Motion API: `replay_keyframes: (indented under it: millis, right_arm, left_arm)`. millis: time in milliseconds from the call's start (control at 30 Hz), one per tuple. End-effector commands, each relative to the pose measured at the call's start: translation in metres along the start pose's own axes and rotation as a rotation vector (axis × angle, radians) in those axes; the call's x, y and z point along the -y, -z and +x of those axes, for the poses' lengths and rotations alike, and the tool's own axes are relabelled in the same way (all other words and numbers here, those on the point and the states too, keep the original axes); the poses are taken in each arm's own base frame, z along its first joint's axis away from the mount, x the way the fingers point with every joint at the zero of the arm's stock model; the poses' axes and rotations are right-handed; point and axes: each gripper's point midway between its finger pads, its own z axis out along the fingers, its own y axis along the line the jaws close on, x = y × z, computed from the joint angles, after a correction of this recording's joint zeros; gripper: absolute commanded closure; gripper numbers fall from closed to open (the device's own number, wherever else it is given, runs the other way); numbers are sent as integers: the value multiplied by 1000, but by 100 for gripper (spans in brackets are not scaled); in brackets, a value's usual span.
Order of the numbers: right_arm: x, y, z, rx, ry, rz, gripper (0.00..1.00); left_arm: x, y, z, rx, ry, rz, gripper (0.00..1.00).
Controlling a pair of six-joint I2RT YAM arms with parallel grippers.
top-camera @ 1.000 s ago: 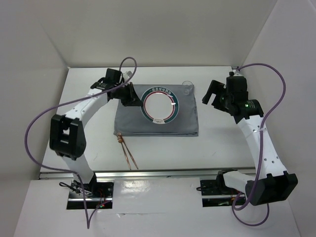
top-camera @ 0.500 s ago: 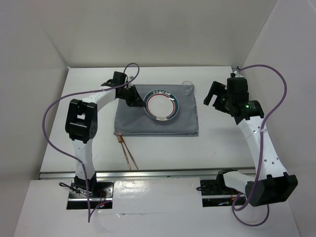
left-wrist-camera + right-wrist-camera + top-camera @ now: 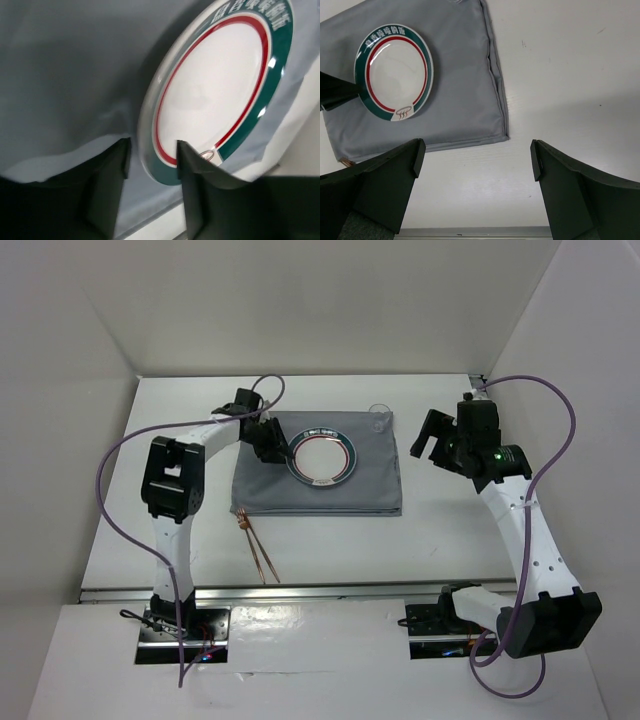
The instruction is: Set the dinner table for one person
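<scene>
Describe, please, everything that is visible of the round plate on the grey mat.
The plate is round and glossy, ceramic by its look: white centre, thin red ring, wide green band with white characters and a small logo. It lies flat near the middle of the grey cloth mat. The left gripper straddles its left rim, jaws apart; whether a finger touches it I cannot tell. Nothing lies on it.
</scene>
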Motion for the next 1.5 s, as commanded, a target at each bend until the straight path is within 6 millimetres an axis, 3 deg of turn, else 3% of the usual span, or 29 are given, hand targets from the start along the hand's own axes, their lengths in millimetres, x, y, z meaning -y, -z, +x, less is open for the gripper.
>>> replay_keyframes:
  millis: [0,100,200,233,267,367,467,500,567,600,633,733,833,933,1067,1300,1467]
  right_arm:
    - [-1,4,2,-3,-2,-20,0]
    - [-1,4,2,-3,-2,-20,0]
    - [-4,4,1,1,-2,-33,0]
    - [-5,4,1,-3,-2,-41,0]
    - [-5,4,1,-3,-2,-41,0]
    - [-6,3,5,-16,-11,-46,0]
    - [-8,1,10,-22,-11,-68,0]
    - [-8,1,10,-22,-11,-68,0]
    - [-9,-1,12,-27,-11,-79,0]
    - [-9,-1,12,-27,-11,-79,0]
    - [-10,-2,16,-42,-11,-85,0]
    - [-12,-5,16,-45,-11,-94,0]
    - [-15,-5,14,-40,-11,-108,0]
    - [-18,-3,12,-37,-10,-123,0]
    - [-22,-2,12,-38,-10,-145,0]
    - [-17,-1,17,-50,-1,-125,0]
    - [-17,-1,17,-50,-1,-125,0]
  left_arm:
    - [8,22,-16,92,-80,-98,39]
    - [18,40,-22,141,-129,-120,27]
    - [44,77,-27,211,-187,-171,24]
    - [62,91,-20,232,-234,-164,24]
    - [68,101,-15,245,-245,-177,25]
    - [61,122,7,269,-235,-224,31]
    - [22,138,44,293,-164,-286,53]
    - [-4,140,72,268,-117,-318,57]
    - [-25,139,96,257,-70,-327,66]
    - [-51,128,126,196,-36,-352,66]
    - [-50,132,137,211,-43,-328,68]
    - [-81,128,165,201,-13,-392,66]
    - [-94,131,184,184,8,-407,65]
    - [-97,128,188,189,26,-387,58]
    - [-112,116,199,144,49,-422,58]
    - [-127,99,198,137,54,-457,58]
    - [-134,94,199,126,67,-487,64]
